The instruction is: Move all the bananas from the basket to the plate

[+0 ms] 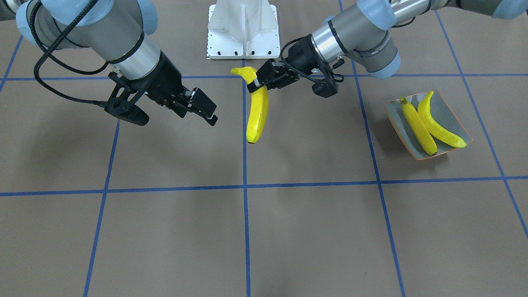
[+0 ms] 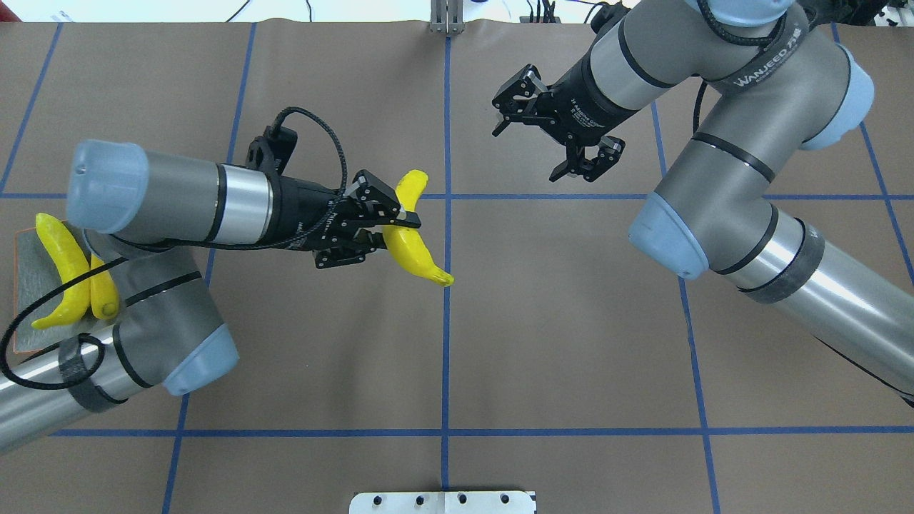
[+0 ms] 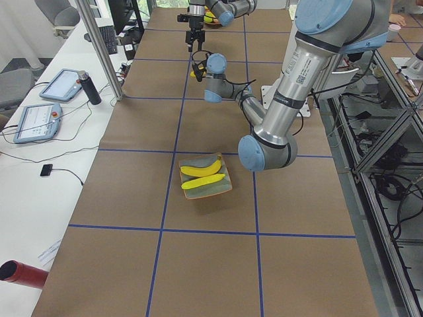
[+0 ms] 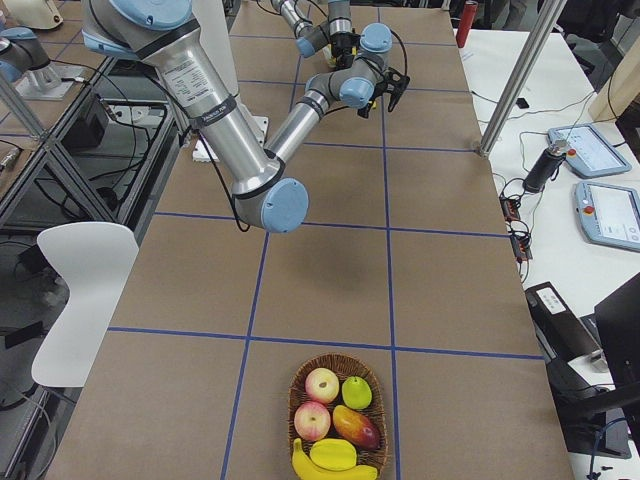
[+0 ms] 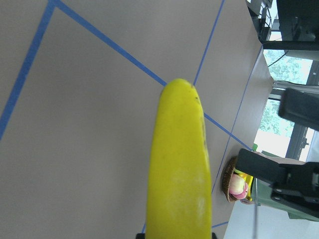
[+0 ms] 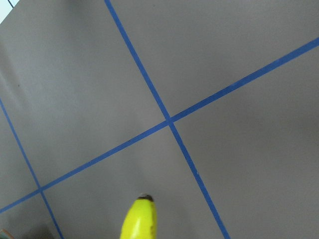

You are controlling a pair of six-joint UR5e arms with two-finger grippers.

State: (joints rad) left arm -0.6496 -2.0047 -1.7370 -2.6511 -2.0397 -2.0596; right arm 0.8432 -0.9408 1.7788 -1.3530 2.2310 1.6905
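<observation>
The left gripper [image 1: 258, 83] is clamped across the upper part of a bright yellow curved banana [image 1: 257, 117], which hangs tip-down above the middle of the brown paper-covered table [image 1: 165, 231] with its blue tape grid. The right gripper [image 2: 502, 114] hovers just beyond it with jaws apart and nothing between them.

By my reading the task is about half done. Two bananas [image 1: 418, 128] lie side by side on the squarish grey-green plate [image 1: 450, 116] at the table's left end, and a third is in the air on its way there. A last banana [image 4: 335, 471] waits in the woven wicker basket [image 4: 295, 400] at the far right end, among apples and other fruit. Nothing lies between the held banana and the plate. The plate's free room looks tight.
</observation>
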